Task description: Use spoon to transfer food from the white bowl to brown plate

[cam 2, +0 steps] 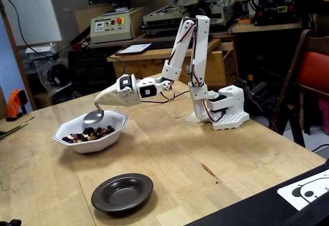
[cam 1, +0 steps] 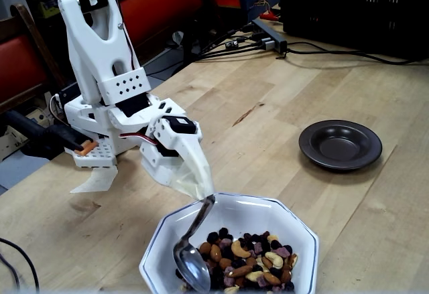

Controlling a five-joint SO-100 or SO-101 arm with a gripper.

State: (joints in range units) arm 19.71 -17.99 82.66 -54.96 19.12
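Gripper [cam 1: 203, 193] clamped on spoon [cam 1: 192, 265] handle, spoon head over white bowl [cam 1: 281, 215] at about rim height.

Fingers look closed tight on the thin handle in both fixed views; no visible gap. Spoon [cam 2: 93, 117] head sits at the bowl's 8 o'clock wall in a fixed view, above the food [cam 1: 248, 259]. Food [cam 2: 88, 132] fills the lower half of the white bowl [cam 2: 119, 123]. Brown plate [cam 1: 340, 144] empty at 2 o'clock from the bowl, well apart, bare table [cam 1: 268, 126] between. In the other fixed view the brown plate [cam 2: 122, 192] lies at 5 o'clock from the bowl.
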